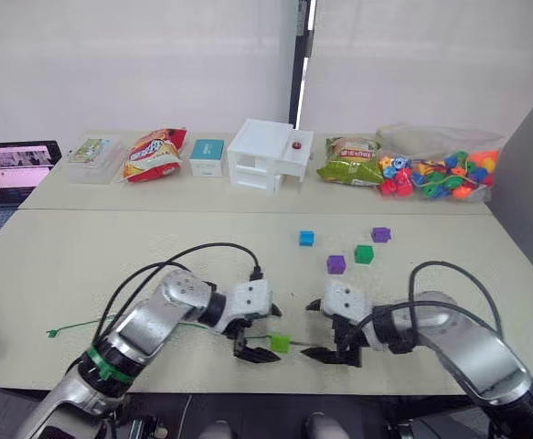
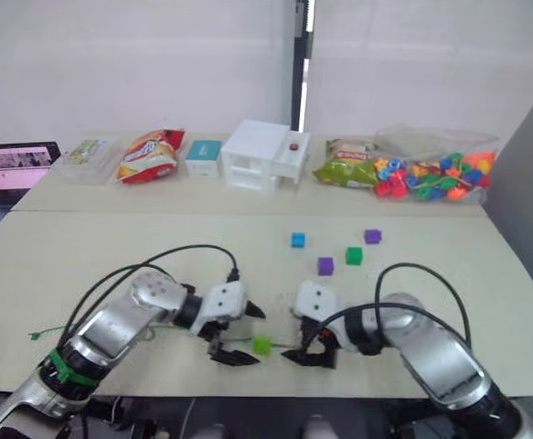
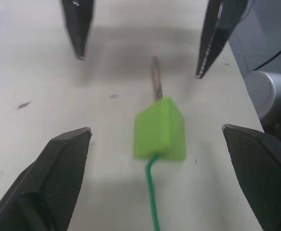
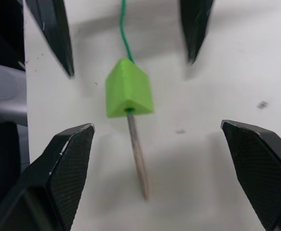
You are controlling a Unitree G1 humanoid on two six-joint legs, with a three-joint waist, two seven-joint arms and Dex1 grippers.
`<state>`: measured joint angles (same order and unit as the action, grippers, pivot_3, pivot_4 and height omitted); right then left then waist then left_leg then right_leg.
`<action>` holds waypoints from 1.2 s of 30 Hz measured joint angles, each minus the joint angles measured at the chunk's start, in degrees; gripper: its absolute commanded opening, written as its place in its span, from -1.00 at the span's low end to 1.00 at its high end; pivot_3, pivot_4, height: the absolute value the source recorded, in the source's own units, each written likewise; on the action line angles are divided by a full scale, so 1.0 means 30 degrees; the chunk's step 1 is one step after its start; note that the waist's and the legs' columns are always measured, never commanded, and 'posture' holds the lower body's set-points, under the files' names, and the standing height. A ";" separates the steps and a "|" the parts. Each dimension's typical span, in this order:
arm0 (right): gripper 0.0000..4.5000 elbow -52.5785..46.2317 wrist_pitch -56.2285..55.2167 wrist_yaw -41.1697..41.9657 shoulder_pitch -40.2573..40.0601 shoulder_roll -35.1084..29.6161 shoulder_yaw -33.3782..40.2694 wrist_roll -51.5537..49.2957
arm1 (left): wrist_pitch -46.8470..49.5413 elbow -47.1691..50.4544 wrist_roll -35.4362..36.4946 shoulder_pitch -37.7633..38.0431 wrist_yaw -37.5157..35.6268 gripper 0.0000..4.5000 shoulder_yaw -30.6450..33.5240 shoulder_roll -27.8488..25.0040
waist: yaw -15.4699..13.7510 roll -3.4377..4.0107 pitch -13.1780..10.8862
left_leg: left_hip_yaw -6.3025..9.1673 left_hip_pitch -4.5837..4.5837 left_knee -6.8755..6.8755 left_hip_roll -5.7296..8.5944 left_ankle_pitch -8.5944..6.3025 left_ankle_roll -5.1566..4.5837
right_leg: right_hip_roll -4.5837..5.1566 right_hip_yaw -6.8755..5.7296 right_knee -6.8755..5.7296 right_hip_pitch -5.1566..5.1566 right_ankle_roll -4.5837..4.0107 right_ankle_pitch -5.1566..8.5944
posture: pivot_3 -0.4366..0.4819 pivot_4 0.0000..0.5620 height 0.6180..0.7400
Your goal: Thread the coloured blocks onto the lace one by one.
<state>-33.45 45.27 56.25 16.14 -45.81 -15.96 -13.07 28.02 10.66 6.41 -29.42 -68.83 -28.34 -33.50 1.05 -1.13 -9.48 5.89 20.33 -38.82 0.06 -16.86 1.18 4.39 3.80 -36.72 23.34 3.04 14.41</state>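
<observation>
A light green block (image 1: 280,343) lies on the table near its front edge, strung on the green lace (image 3: 152,192). The light-brown needle tip (image 4: 138,154) pokes out of the block toward my right gripper. The cord trails left across the table to its end (image 1: 53,332). My left gripper (image 1: 268,335) and right gripper (image 1: 316,331) face each other across the block, both open and holding nothing. Farther back lie a blue block (image 1: 306,238), a dark green block (image 1: 364,254) and two purple blocks (image 1: 335,264) (image 1: 381,234).
Along the back of the table stand a clear bag of beads (image 1: 440,169), a white box (image 1: 268,154), two snack bags (image 1: 154,153) (image 1: 353,160), a teal box (image 1: 207,155) and a clear container (image 1: 92,157). A laptop (image 1: 15,169) sits at the far left.
</observation>
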 measured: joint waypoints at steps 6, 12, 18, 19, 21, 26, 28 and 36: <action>1.00 0.0530 -0.1314 0.0225 -0.0325 -0.0589 -0.0553 0.0352 | -0.1217 -0.1337 -0.1380 -0.0662 0.0689 0.87 -0.0962 0.0845 | -0.0017 -0.0006 -0.0001 | -0.0004 -0.0037 -0.0012 -0.0004 0.0001 0.0001 | -0.0003 0.0001 0.0033 -0.0068 0.0006 0.0005 | -0.05 -0.47 1.00; 1.00 0.1081 -0.1662 0.0095 -0.0141 -0.0338 -0.1271 0.0557 | -0.1493 -0.1152 -0.1450 -0.0656 0.0384 0.02 -0.1296 0.0508 | -0.0001 -0.0004 0.0000 | -0.0004 -0.0043 -0.0014 -0.0004 0.0001 0.0001 | -0.0002 0.0002 0.0017 -0.0066 0.0009 0.0006 | -0.05 -0.47 1.00; 1.00 0.1444 -0.1733 -0.0178 0.0229 -0.0189 -0.1507 0.0944 | -0.1476 -0.0870 -0.1448 -0.0568 0.0335 -0.42 -0.1286 0.0174 | 0.0082 -0.0004 0.0000 | -0.0001 -0.0048 -0.0011 -0.0009 0.0001 0.0001 | -0.0009 0.0001 0.0007 -0.0060 0.0009 0.0006 | -0.05 -0.47 1.00; 1.00 0.1590 -0.1734 -0.0302 0.0315 -0.0027 -0.1683 0.1042 | -0.1516 -0.0871 -0.1447 -0.0569 0.0292 -0.42 -0.1281 0.0125 | 0.0111 -0.0004 0.0000 | 0.0000 -0.0050 -0.0009 -0.0012 0.0001 0.0001 | -0.0013 0.0001 0.0007 -0.0060 0.0008 0.0006 | -0.05 -0.47 1.00; 1.00 0.1758 -0.1734 -0.0515 0.0373 0.0379 -0.2047 0.1220 | -0.1601 -0.0891 -0.1448 -0.0574 0.0236 -0.42 -0.1282 0.0086 | 0.0153 -0.0003 0.0001 | 0.0001 -0.0050 -0.0007 -0.0014 0.0001 0.0000 | -0.0015 0.0001 0.0000 -0.0056 0.0008 0.0006 | -0.05 -0.47 1.00; 0.65 0.1995 -0.1818 -0.0594 0.0656 0.0724 -0.2544 0.1567 | -0.1753 -0.0939 -0.1448 -0.0571 0.0191 -0.42 -0.1272 0.0019 | 0.0207 -0.0003 0.0002 | 0.0005 -0.0055 -0.0007 -0.0014 0.0001 0.0001 | -0.0017 0.0001 -0.0007 -0.0057 0.0008 0.0006 | -0.05 -0.47 1.00; 0.34 0.2045 -0.2075 -0.0583 0.0651 0.0810 -0.2736 0.1676 | -0.1763 -0.0951 -0.1448 -0.0571 0.0184 -0.42 -0.1241 -0.0013 | 0.0244 -0.0003 0.0004 | 0.0006 -0.0059 -0.0007 -0.0016 0.0001 0.0001 | -0.0018 0.0001 -0.0008 -0.0061 0.0008 0.0006 | -0.05 -0.47 1.00; -0.85 0.2637 -0.3142 -0.0568 0.0473 0.0766 -0.2951 0.1723 | -0.1764 -0.0986 -0.1448 -0.0566 0.0175 -0.42 -0.1156 -0.0084 | 0.0369 -0.0008 0.0012 | 0.0006 -0.0073 -0.0010 -0.0015 0.0001 0.0001 | -0.0017 0.0002 -0.0007 -0.0079 0.0008 0.0006 | -0.05 -0.47 1.00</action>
<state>-25.53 35.85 54.54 17.56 -43.51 -24.81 -7.90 22.73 7.70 2.07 -31.11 -68.30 -31.80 -33.75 2.16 -1.15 -9.44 5.91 20.11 -38.85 0.02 -16.86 1.18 4.34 3.81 -36.75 23.10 3.07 14.43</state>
